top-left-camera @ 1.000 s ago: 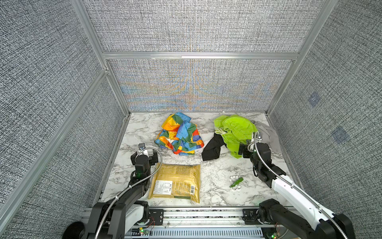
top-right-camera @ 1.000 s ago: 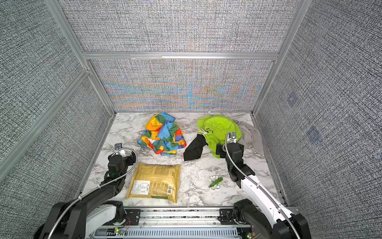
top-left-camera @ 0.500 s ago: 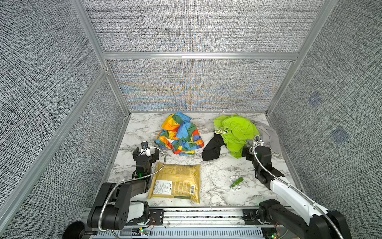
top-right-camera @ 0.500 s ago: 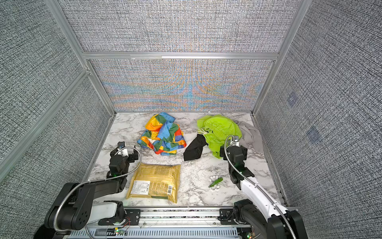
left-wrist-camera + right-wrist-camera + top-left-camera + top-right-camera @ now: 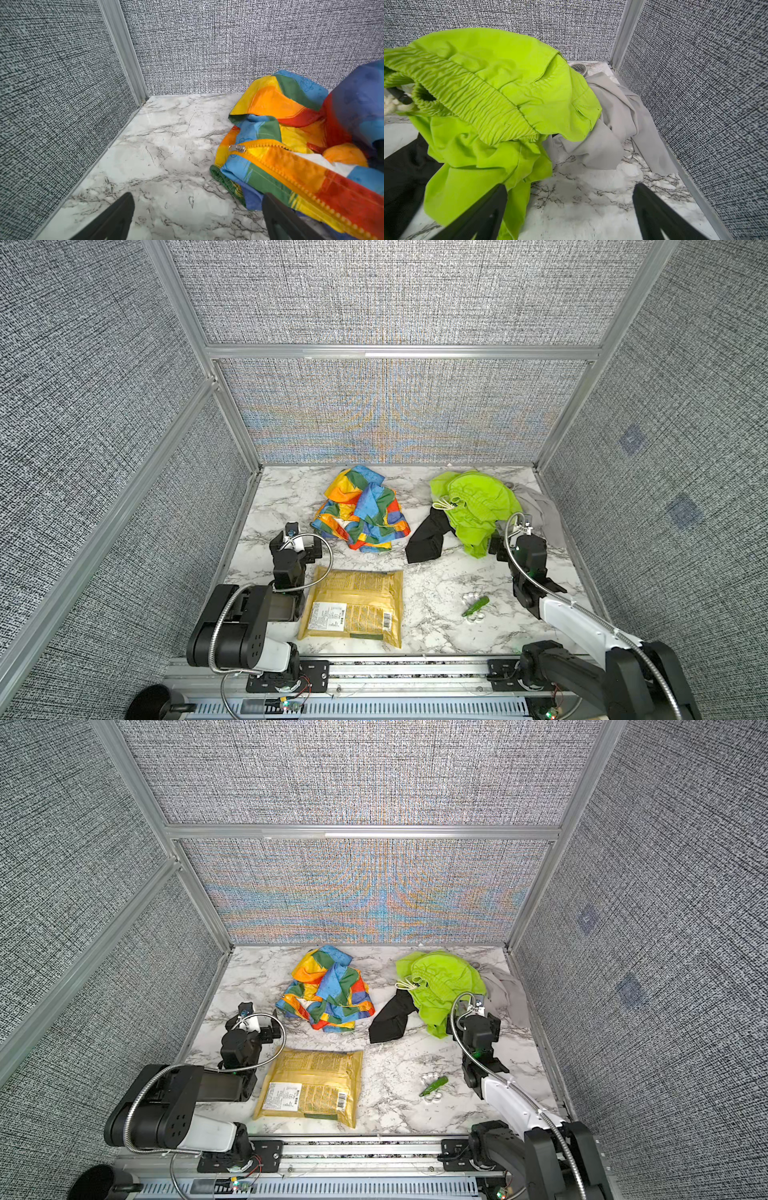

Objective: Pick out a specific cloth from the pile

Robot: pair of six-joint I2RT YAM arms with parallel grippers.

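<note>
1. Left wrist view: left gripper [image 5: 197,216] jaws spread wide, holding nothing, over marble table [image 5: 166,166].
2. The cloth [image 5: 291,166] lies crumpled just beside one finger.
3. Right gripper [image 5: 571,209] spread wide, empty, at the pile [image 5: 602,135], beside lime green garment [image 5: 488,72].

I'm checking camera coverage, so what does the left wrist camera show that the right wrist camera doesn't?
Only the left wrist view shows the multicoloured cloth and its zipper pull, lying beside the left claw. Only the right wrist view shows the lime green garment, the grey cloth partly under it and the black cloth at the edge, with the right claw by the green hem. Both views show an open, empty claw, the marble table and grey woven walls.
</note>
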